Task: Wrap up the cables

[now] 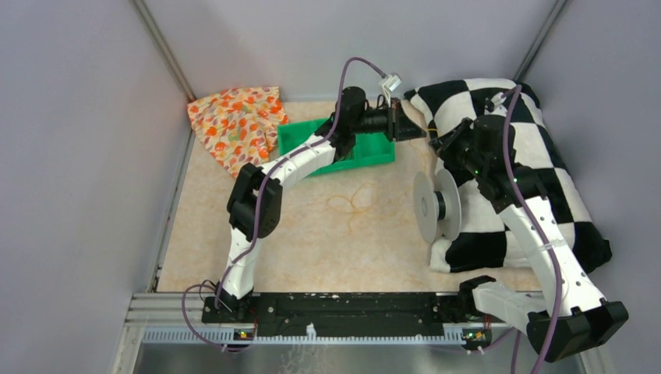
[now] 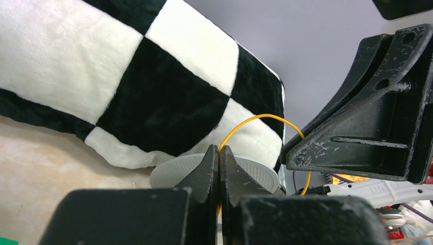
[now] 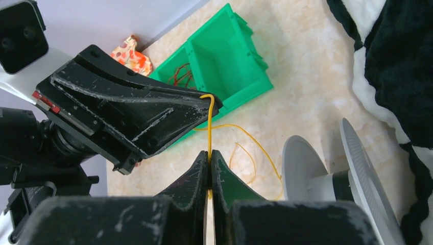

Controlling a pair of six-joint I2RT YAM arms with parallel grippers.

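At the far left a floral cloth [image 1: 234, 125] is lying crumpled in the corner. Beside it a green bin [image 1: 296, 136] is sitting with some reddish wire [image 3: 178, 76] in one compartment. The left gripper [image 2: 219, 151] is reaching past the bin, its jaws clenched on the yellow cable [image 2: 255, 118], which is arching out of the tips toward the right gripper [image 3: 209, 155]. That gripper is pinching the same strand, jaws closed on it, so a short span is running between the two above the table. The rest of the cable is trailing down into loose loops [image 1: 355, 199] on the tabletop, just left of the light-grey spool [image 1: 436, 206]. The spool is standing on its rims right up against the checkered pillow [image 1: 538, 148].

The step in hand looks like securing the strand ahead of winding. Whether any of the cable is already on the hub is too hard to make out. The next move is probably calling for the left gripper to let go of the cable.
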